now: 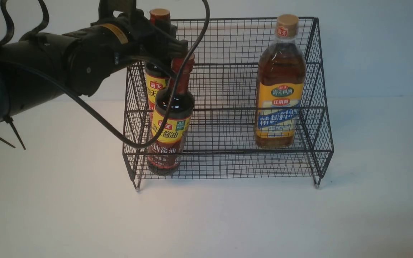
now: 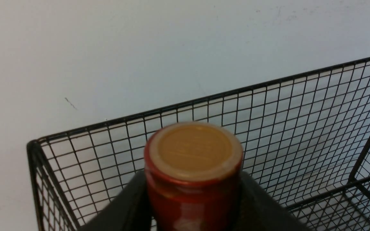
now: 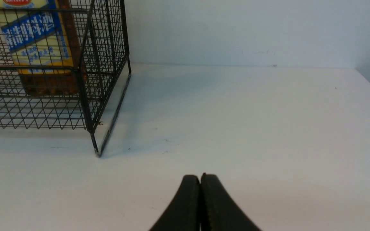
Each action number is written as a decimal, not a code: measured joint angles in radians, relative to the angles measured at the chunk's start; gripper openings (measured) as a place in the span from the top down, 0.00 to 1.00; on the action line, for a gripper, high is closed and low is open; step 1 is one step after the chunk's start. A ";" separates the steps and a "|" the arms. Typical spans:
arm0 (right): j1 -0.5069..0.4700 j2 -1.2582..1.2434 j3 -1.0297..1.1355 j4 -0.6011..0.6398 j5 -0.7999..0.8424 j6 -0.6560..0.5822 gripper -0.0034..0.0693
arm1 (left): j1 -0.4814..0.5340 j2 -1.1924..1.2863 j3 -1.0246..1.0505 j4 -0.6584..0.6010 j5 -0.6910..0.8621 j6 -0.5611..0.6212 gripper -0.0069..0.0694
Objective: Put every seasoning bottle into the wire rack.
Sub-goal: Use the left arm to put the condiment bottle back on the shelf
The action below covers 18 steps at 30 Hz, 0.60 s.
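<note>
front view: the left gripper (image 1: 163,37) reaches into the left rear corner of the wire rack (image 1: 228,43). its fingers (image 2: 124,211) are clamped on the red-brown neck of the rear soy-sauce bottle (image 1: 155,86), just under the tan cap (image 2: 194,149). that bottle is upright inside the rack, close to the back and left walls, and its cap stands above the top rim. its base is hidden, so i cannot tell whether it rests on a tier.

the front soy-sauce bottle (image 1: 170,122) stands upright on the lower tier at the left front, just before the held one.

the amber bottle (image 1: 281,82) stands upright toward the right side of the rack, well apart from the other two. i cannot tell which tier it is on.

the right gripper (image 3: 200,199) hangs over the white table (image 1: 206,222) well away from the rack, fingers pressed together with nothing between them.
</note>
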 joint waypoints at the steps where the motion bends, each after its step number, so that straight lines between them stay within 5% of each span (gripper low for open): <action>1: 0.000 0.000 0.000 0.000 0.000 0.000 0.97 | 0.000 0.000 0.000 0.000 0.000 0.005 0.54; 18: 0.000 0.000 0.000 0.000 0.000 0.000 0.97 | 0.034 -0.022 0.000 -0.037 0.027 0.074 0.54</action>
